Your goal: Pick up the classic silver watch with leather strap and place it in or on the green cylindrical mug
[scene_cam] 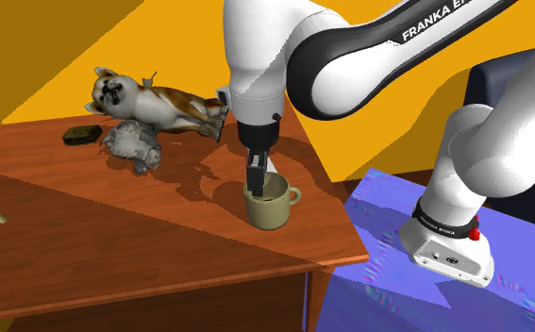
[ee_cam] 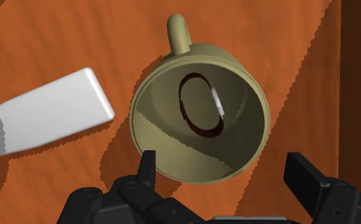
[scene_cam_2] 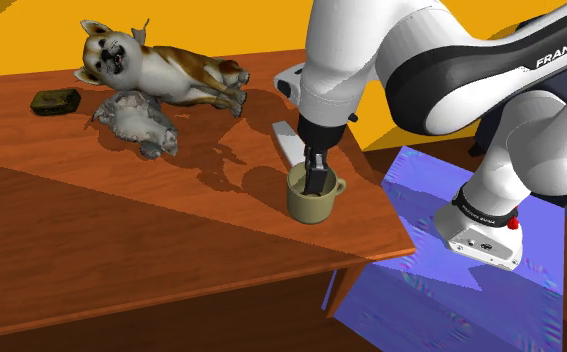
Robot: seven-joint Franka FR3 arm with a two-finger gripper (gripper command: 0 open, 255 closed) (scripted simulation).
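Currently, the tool point(ee_cam: 222, 162) stood directly over the olive-green mug point(ee_cam: 166, 141), its two fingers point(ee_cam: 148, 167) spread wide apart with nothing gripped between them. The watch point(ee_cam: 202, 105) lay inside the mug, below the fingertips and clear of both. Its dark reddish-brown strap formed a closed loop against the inner wall, with the silver case on the right side of the loop in the wrist view.

In the shoulder view, the tool point(scene_cam: 256, 174) pointed straight down, fingertips at the mouth of the mug point(scene_cam: 271, 212). The second exterior view showed the tool point(scene_cam_2: 316, 178) likewise at the rim of the mug point(scene_cam_2: 311, 208). The mug stood upright on the brown surface point(scene_cam: 114, 217), near its edge toward the stand. A white flat block point(ee_cam: 51, 118) lay just beside the mug. A dog figure point(scene_cam: 157, 99), a grey lump point(scene_cam: 133, 143) and a small dark item point(scene_cam: 81, 135) lay well apart from it.
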